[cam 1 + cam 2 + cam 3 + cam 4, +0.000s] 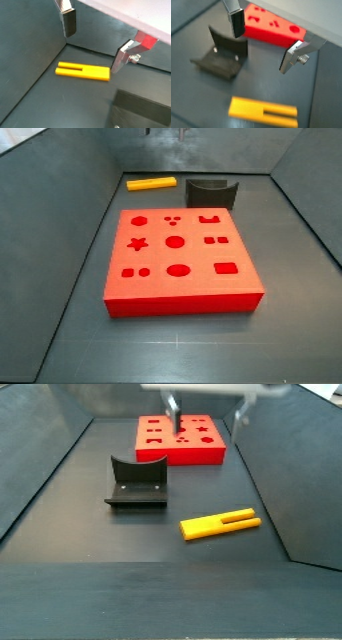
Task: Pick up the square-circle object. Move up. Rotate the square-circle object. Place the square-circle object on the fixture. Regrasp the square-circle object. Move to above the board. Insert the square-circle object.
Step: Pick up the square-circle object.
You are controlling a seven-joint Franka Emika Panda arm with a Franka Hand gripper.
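The square-circle object is a small yellow bar with a slot at one end. It lies flat on the dark floor in both wrist views [83, 71] [263, 112] and in both side views [151, 183] [219, 524]. My gripper [93, 42] [263, 42] hangs open and empty above the floor, its fingers [69, 22] apart and clear of the bar. In a side view only its fingers [171, 404] show at the top edge. The fixture [222, 58] [211, 193] [136, 482] stands near the bar. The red board [272, 27] [181, 258] [181, 436] lies flat with shaped holes.
Dark sloping walls [54, 464] enclose the floor on each side. A pale surface of the arm fills the corner of a wrist view [133, 15].
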